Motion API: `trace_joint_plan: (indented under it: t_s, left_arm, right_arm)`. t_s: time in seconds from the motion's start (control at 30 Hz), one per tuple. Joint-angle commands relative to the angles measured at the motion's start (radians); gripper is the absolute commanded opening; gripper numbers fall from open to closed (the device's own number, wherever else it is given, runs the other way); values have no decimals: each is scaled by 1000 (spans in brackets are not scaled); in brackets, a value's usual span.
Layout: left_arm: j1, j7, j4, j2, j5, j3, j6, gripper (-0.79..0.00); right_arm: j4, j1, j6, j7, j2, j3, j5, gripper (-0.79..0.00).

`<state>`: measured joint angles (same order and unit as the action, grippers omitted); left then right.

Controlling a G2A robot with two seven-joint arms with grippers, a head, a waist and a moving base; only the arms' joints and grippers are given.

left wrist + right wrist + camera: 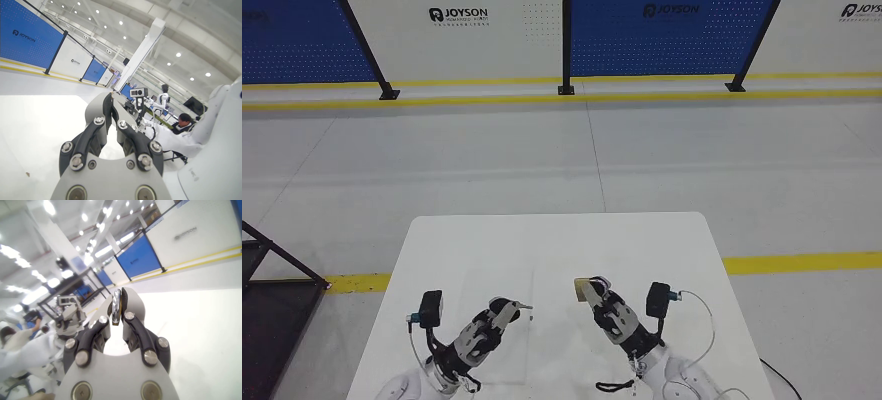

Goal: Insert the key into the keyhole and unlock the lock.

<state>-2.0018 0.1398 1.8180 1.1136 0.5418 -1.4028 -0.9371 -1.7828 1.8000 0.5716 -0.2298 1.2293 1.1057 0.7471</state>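
My right gripper (594, 293) is shut on the lock (115, 308), a brass padlock with a shiny steel shackle, held up above the white table (542, 250). In the top view the lock (582, 291) sticks out toward the other arm. My left gripper (510, 308) is shut on the key (526, 308), a small metal piece whose tip (113, 92) shows past the fingertips. The two grippers face each other over the table's near half, a short gap apart, key tip pointing toward the lock.
The white table spreads out beyond both arms. Its near-side edges lie close to the arms. Behind it is grey floor with yellow lines and blue-and-white barrier panels (662, 35).
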Motion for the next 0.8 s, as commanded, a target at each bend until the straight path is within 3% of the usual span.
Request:
trace_joint_plan:
  t_s: [0.0,0.13,0.4,0.77]
  left_arm:
    - [6,22,-3,4,-15,23,-6,-785]
    - [18,50,-16,13,-75,74,-16,-785]
    - [36,56,-12,24,-128,134,66,-785]
    - [36,56,-12,24,-128,134,66,-785]
  right_arm:
    - [2,-2,56,0,-2,1,-38,-785]
    - [8,-6,151,31,-7,3,-88,-785]
    - [-1,-11,272,72,-18,26,-142,-785]
    - [-1,-11,272,72,-18,26,-142,-785]
